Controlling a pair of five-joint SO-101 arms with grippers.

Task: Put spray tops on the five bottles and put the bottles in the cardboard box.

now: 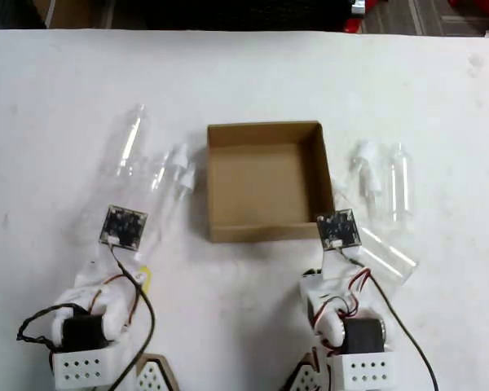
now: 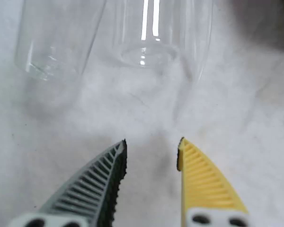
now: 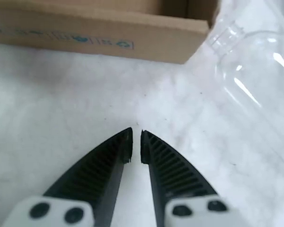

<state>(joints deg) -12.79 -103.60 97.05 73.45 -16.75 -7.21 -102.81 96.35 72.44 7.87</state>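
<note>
The cardboard box [image 1: 261,231] sits mid-bench [image 1: 57,90]. At its 9 o'clock lie three bottles [image 1: 126,147] and two spray tops [image 1: 180,160]. At 3 o'clock lie spray tops [image 1: 365,167], then a fourth bottle [image 1: 401,186]. At 4 o'clock lies a fifth bottle [image 1: 385,251].

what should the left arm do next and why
Probably ease the left claw forward to the clear bottle lying straight ahead of it. The claw is open and empty, the bottle's base faces it, and the cardboard box holds nothing yet, so a first bottle likely needs grasping.
</note>
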